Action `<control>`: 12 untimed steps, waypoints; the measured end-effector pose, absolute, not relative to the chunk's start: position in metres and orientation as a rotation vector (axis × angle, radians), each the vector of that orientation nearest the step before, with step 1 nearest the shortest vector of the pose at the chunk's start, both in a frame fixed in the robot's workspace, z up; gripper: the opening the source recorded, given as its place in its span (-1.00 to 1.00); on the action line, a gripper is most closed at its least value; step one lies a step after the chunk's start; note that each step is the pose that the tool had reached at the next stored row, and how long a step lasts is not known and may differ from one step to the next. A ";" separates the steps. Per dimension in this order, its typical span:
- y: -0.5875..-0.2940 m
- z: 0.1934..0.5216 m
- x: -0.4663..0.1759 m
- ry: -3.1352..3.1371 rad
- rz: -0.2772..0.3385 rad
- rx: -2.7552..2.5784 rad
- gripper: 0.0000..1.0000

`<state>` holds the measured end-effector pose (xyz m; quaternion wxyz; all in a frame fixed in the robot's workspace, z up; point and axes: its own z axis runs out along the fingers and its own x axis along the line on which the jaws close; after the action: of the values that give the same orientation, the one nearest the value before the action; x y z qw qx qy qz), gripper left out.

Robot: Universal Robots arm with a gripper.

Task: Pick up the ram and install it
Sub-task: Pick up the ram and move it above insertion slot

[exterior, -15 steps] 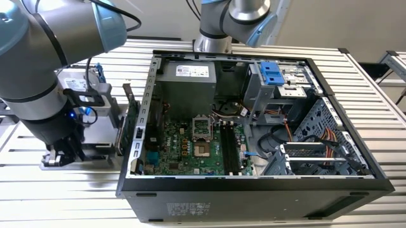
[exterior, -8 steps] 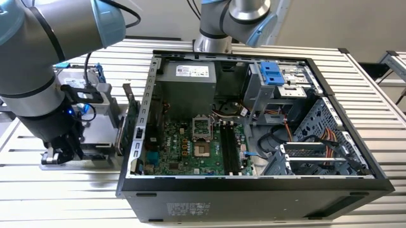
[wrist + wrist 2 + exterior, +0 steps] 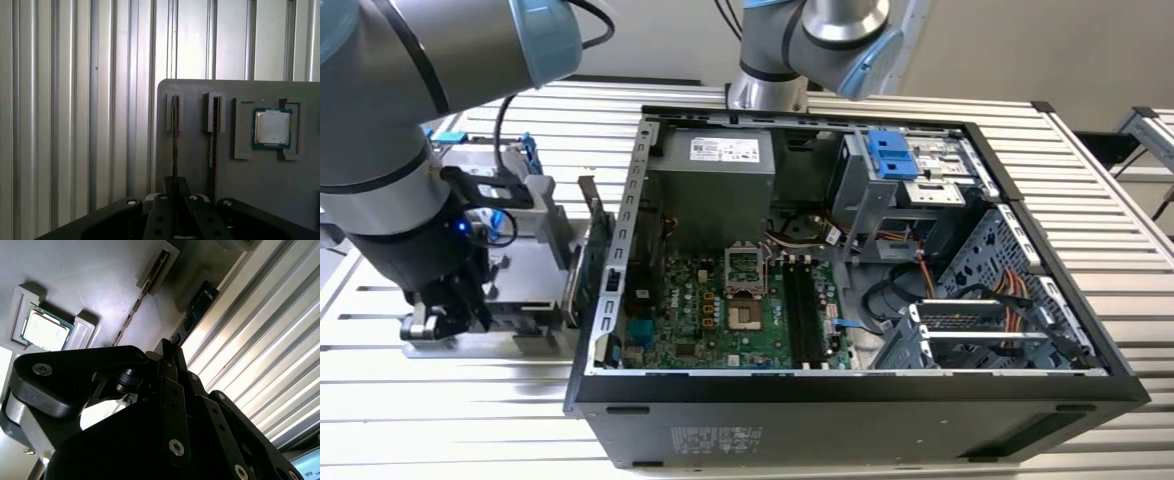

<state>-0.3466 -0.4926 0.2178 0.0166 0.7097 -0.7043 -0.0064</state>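
Observation:
The ram (image 3: 175, 140) is a thin dark strip standing edge-on in a slot of the grey holder tray (image 3: 200, 165); it also appears as a slim line in the second wrist view (image 3: 136, 315). My gripper (image 3: 175, 192) sits in line with its near end, fingers drawn close on either side, and looks shut on it. In the exterior view the gripper (image 3: 434, 322) is low over the tray, on the exterior view's left, outside the open computer case (image 3: 854, 400). The ram still stands in its slot.
A second dark strip (image 3: 215, 135) stands in the neighbouring slot, and a square processor chip (image 3: 272, 127) lies further along the tray. An upright green board (image 3: 594, 250) stands between tray and case. Inside the case, long memory slots (image 3: 803, 310) lie on the motherboard. Ribbed metal tabletop (image 3: 60, 125) surrounds the tray.

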 end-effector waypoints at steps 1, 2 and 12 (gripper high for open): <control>-0.493 0.219 -0.347 -2.190 -0.020 2.206 -1.00; -0.493 0.220 -0.347 -2.191 -0.020 2.205 -1.00; -0.493 0.232 -0.347 -2.209 -0.053 2.216 -1.00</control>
<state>-0.3466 -0.4927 0.2317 0.0059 0.7081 -0.7059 -0.0170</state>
